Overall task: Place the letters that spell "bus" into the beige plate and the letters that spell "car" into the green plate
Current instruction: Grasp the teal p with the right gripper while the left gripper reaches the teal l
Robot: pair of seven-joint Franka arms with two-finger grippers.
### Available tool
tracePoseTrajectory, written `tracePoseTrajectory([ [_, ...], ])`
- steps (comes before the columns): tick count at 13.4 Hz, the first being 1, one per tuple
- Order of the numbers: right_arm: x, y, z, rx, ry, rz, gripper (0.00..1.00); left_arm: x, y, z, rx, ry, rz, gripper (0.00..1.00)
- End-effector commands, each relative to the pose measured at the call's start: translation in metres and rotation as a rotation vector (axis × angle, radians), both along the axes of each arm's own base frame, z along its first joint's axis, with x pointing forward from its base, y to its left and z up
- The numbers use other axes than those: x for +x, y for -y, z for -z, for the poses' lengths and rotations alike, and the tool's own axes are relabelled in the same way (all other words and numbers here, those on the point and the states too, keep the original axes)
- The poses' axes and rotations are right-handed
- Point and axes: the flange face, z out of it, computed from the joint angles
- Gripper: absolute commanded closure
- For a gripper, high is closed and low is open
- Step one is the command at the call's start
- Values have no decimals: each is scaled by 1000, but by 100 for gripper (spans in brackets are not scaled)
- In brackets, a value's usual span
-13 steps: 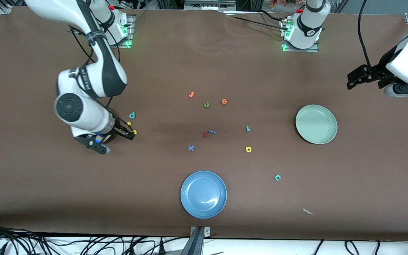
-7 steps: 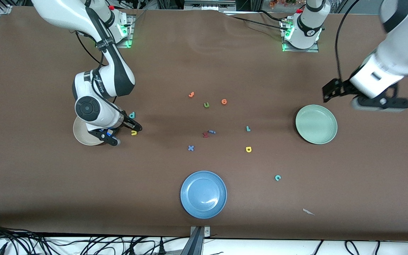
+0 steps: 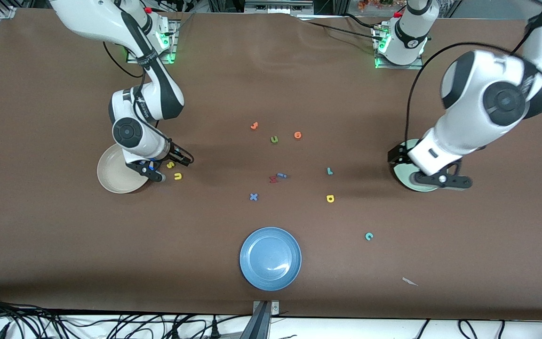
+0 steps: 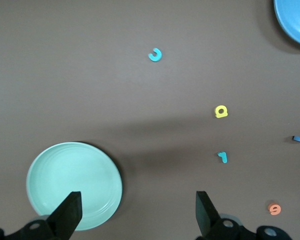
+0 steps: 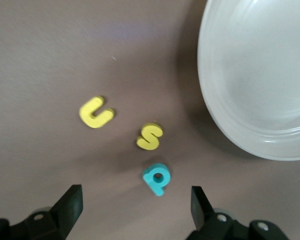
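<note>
Plainly these foam letters are light, soft and thin, lying flat on the brown desk point(image 3: 64, 235), so each wants a pinch across its narrow edges from straight above, with a gentle squeeze, since foam gives and a flat piece can slide away. The right gripper point(image 5: 132, 212) hangs low with its jaws wide and empty over the yellow "u" point(image 5: 95, 112), the yellow "s" point(image 5: 150, 136) and the teal "b" point(image 5: 156, 178), which lie close together just beside the beige plate point(image 5: 225, 100), all still outside it. The left gripper point(image 4: 135, 217) stands wide and empty over the rim of the green plate point(image 4: 60, 170). The teal "c" point(image 4: 155, 54), yellow "a" point(image 4: 220, 111) and hooked "r" point(image 4: 222, 157) lie scattered on the desk, apart from that plate.
</note>
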Motion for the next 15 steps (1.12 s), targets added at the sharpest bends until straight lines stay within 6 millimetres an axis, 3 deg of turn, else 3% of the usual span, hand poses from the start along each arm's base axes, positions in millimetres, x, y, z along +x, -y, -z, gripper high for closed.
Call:
tracePoseTrajectory([
  [1, -24, 9, 5, 20, 14, -40, 5, -7, 37, 34, -9, -30, 64, 0],
  [4, -30, 11, 11, 19, 14, -41, 17, -8, 60, 90, 8, -99, 97, 0],
  [6, -31, 12, 14, 23, 29, -49, 28, -5, 65, 110, 7, -95, 105, 0],
  [12, -35, 14, 22, 32, 48, -83, 31, -3, 90, 165, -40, -101, 85, 0],
  [15, -36, 15, 24, 31, 48, -81, 35, 2, 112, 188, -96, -53, 59, 0],
])
